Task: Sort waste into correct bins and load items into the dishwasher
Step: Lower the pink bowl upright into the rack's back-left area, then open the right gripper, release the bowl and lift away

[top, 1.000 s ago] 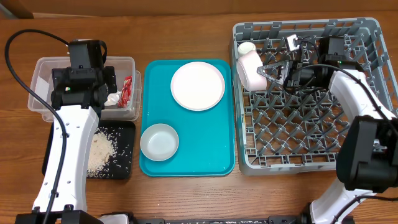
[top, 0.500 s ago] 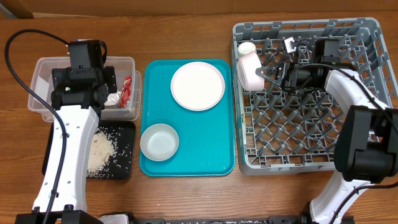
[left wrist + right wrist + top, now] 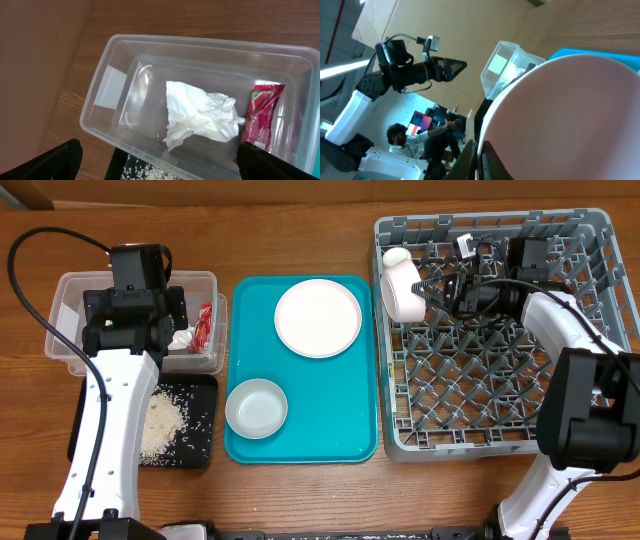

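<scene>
The right gripper (image 3: 429, 289), jaws closed on the rim of a small white bowl (image 3: 402, 292), holds it on edge among the pegs in a corner of the grey dish rack (image 3: 480, 221), beside a white cup (image 3: 397, 257). The left gripper (image 3: 159, 146) hangs wide open above the clear tub (image 3: 115, 60), where a crumpled tissue (image 3: 200, 115) and a red wrapper (image 3: 260, 117) lie. A plate (image 3: 317, 317) and a grey bowl (image 3: 256, 408) sit on the teal tray (image 3: 340, 410). Rice (image 3: 163, 423) covers part of the black tray (image 3: 200, 452).

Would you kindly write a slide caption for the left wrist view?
Open left gripper over the clear tub, which holds a crumpled tissue and a red wrapper.
</scene>
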Tool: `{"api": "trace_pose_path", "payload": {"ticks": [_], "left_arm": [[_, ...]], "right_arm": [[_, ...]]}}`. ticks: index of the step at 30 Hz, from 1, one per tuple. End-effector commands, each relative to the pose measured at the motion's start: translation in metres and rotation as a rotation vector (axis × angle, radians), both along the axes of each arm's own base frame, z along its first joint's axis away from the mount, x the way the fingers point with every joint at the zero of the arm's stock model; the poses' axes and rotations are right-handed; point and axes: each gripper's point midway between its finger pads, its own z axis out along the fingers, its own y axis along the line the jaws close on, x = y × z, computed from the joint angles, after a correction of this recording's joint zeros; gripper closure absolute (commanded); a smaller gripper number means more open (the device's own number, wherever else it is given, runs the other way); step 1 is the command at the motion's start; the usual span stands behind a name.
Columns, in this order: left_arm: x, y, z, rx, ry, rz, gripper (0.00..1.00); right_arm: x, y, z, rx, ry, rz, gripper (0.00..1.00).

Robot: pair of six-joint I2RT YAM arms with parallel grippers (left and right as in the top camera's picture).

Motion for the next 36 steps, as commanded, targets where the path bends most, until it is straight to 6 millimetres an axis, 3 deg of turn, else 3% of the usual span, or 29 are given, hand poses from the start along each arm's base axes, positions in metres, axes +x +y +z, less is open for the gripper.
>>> {"api": "trace_pose_path", "payload": {"ticks": [1,9,17,23,30,33,36], "left_arm": [[0.001,0.003,0.012,0.022,-0.021,-0.001,0.00],[0.001,0.003,0.012,0.022,-0.021,-0.001,0.00],[0.001,0.003,0.012,0.022,-0.021,-0.001,0.00],[0.001,0.003,0.012,0.022,-0.021,-0.001,0.00],[0.001,0.003,0.012,0.022,-0.021,-0.001,0.00],[0.001,0.003,0.012,0.022,-0.021,-0.001,0.00],[0.001,0.003,0.012,0.022,-0.021,-0.001,0.00]], "right_arm": [[-0.004,0.003,-0.002,0.034,0.051,0.023,0.96],[-0.005,0.009,-0.018,-0.023,0.080,0.003,0.96],[0.000,0.001,-0.019,-0.032,0.060,-0.021,0.93],[0.004,-0.001,-0.031,-0.088,0.098,-0.057,0.93],[0.010,-0.022,-0.033,-0.098,0.108,-0.112,0.92],[0.011,-0.035,-0.034,-0.095,0.127,-0.142,0.86],[0.013,-0.049,-0.034,-0.092,0.137,-0.173,0.72]]}}
